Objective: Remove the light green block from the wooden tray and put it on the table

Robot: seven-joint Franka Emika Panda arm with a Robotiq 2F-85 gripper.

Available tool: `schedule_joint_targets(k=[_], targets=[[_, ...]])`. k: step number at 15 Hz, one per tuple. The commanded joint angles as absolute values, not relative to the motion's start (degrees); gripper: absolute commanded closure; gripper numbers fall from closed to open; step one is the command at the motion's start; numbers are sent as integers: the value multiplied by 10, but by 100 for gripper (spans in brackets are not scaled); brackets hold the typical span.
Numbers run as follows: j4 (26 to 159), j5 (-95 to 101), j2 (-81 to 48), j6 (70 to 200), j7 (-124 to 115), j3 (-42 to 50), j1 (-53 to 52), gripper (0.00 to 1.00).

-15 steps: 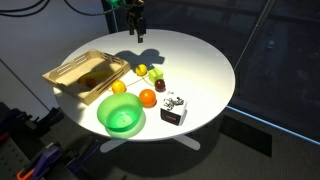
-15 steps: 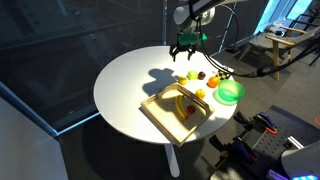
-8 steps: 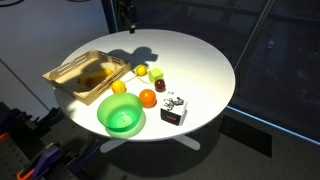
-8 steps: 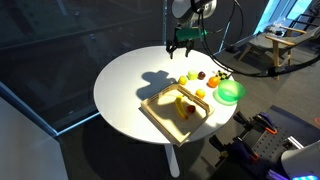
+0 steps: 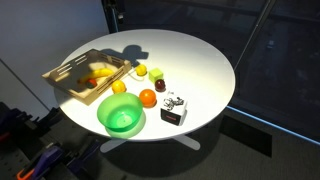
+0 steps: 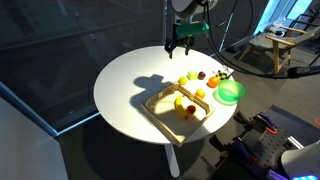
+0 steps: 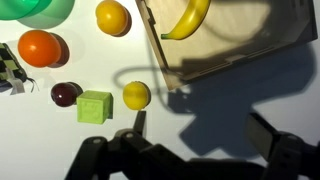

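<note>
The light green block (image 5: pixel 157 73) sits on the white table (image 5: pixel 200 60), outside the wooden tray (image 5: pixel 70 72) and beside its near corner. It also shows in an exterior view (image 6: pixel 192 75) and in the wrist view (image 7: pixel 95 106), between a small yellow fruit (image 7: pixel 136 95) and a dark fruit (image 7: pixel 66 94). My gripper (image 7: pixel 200 130) is open and empty, high above the table near its far edge in one exterior view (image 5: pixel 118 12) (image 6: pixel 180 38). The tray (image 7: pixel 235 40) holds a banana (image 7: pixel 188 18).
A large green bowl (image 5: pixel 121 117) stands at the table's edge by the tray. An orange (image 5: pixel 148 97), a yellow round fruit (image 5: pixel 118 87) and a small black-and-white object (image 5: pixel 175 108) lie near the block.
My gripper has moved up and away from the fruits toward the table's far edge, still open and empty. Its shadow has shifted, and the banana in the tray now shows.
</note>
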State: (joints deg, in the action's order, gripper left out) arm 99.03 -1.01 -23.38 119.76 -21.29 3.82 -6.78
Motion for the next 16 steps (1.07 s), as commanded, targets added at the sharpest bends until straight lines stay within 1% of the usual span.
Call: schedule_joint_targets(k=[1, 12, 16], targets=[[1028, 18, -185, 1175, -225, 29, -74, 0], [1112, 16, -81, 1109, -156, -8, -66, 0], [1147, 16, -42, 1111, -148, -12, -65, 0]])
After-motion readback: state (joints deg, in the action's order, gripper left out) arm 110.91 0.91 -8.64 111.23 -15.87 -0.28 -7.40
